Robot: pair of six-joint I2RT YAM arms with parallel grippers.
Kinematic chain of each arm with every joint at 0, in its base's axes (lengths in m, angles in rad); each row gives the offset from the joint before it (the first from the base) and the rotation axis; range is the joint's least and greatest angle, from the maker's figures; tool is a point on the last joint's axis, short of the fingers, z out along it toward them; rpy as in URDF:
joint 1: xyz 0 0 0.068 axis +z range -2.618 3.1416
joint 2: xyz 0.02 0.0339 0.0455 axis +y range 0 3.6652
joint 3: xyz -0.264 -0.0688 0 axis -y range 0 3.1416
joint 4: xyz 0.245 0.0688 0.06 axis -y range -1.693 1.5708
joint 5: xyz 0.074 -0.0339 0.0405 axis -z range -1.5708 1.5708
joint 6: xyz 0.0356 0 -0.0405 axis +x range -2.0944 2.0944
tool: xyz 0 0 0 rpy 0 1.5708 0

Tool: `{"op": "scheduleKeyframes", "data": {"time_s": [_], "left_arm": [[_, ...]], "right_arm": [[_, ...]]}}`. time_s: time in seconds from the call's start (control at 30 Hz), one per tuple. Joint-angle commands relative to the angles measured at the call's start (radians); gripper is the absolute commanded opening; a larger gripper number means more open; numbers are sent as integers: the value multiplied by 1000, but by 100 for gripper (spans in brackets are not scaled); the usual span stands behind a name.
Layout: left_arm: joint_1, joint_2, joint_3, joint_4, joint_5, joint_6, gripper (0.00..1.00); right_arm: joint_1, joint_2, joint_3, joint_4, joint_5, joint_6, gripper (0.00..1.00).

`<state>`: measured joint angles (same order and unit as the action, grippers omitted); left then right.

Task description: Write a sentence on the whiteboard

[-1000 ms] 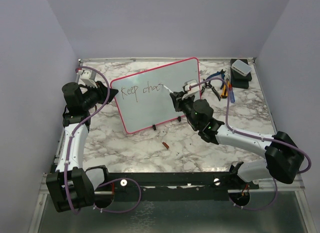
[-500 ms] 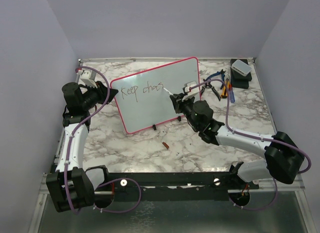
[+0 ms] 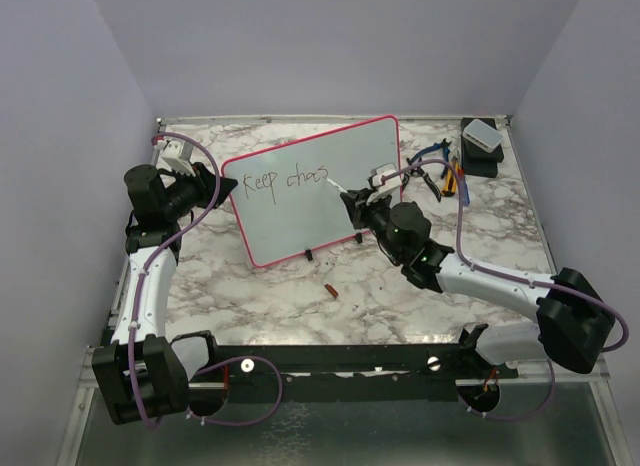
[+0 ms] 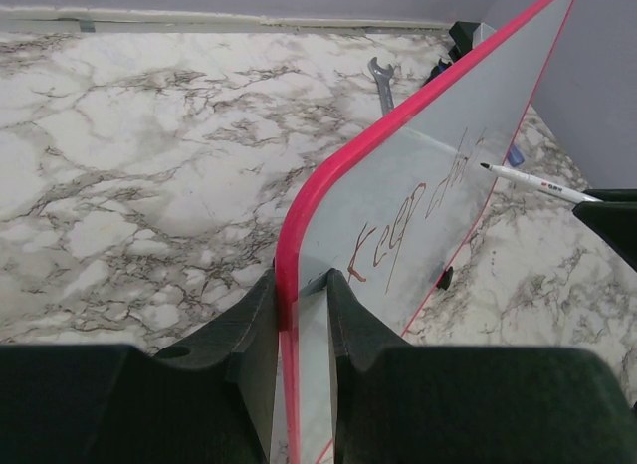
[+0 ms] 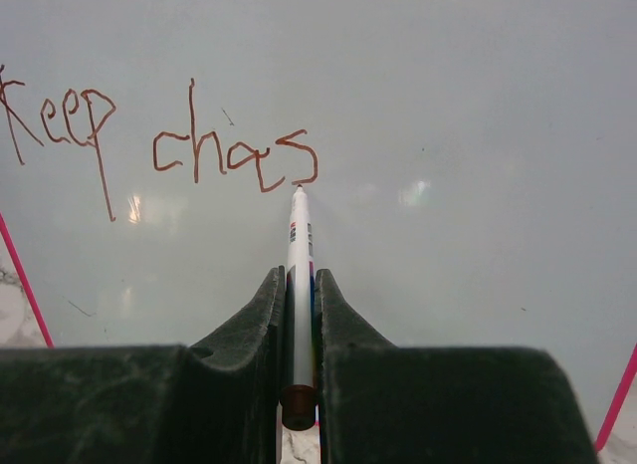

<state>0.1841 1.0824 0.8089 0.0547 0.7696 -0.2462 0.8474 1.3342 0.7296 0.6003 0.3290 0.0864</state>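
The whiteboard (image 3: 330, 181) stands tilted on the marble table, white with a red-pink frame; it also shows in the left wrist view (image 4: 438, 175) and fills the right wrist view (image 5: 448, 106). The sentence (image 3: 285, 179) reads "Keep chas" in one line (image 5: 234, 150). My left gripper (image 3: 222, 188) is shut on the board's left edge (image 4: 299, 285). My right gripper (image 3: 352, 198) is shut on a white marker (image 5: 300, 275), whose tip rests at the end of the "s" (image 3: 330, 179).
A red marker cap (image 3: 329, 289) lies on the table in front of the board. Pliers and tools (image 3: 440, 176) and a black box with a white block (image 3: 482, 146) sit at the back right. A wrench (image 4: 381, 81) lies behind the board.
The "s" after "cha" has been completed. My right gripper has shifted slightly right with the marker. The left arm has not moved.
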Motion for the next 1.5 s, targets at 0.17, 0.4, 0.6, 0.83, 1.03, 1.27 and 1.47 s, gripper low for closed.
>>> {"op": "scheduleKeyframes", "data": {"time_s": [0.17,0.4,0.6,0.83,1.03,1.27,1.47], "left_arm": [[1,-9,-14,-19,-1,13,11],[2,-8,-14,-19,-1,14,11],[2,-7,-13,-19,-1,14,11],[1,-9,-14,-19,0,13,8],[1,-10,-15,-19,0,12,8],[2,-11,-17,-19,0,12,8],[2,-10,-16,-19,0,12,8]], "right_arm": [[-4,-66,6,-12,86,-48,1],[-5,-23,40,8,82,-67,1],[-5,-3,53,20,79,-73,1],[-5,10,59,36,97,-77,1],[-5,12,63,43,103,-76,1],[-5,16,46,23,109,-93,1],[-5,10,7,-7,92,-44,1]]}}
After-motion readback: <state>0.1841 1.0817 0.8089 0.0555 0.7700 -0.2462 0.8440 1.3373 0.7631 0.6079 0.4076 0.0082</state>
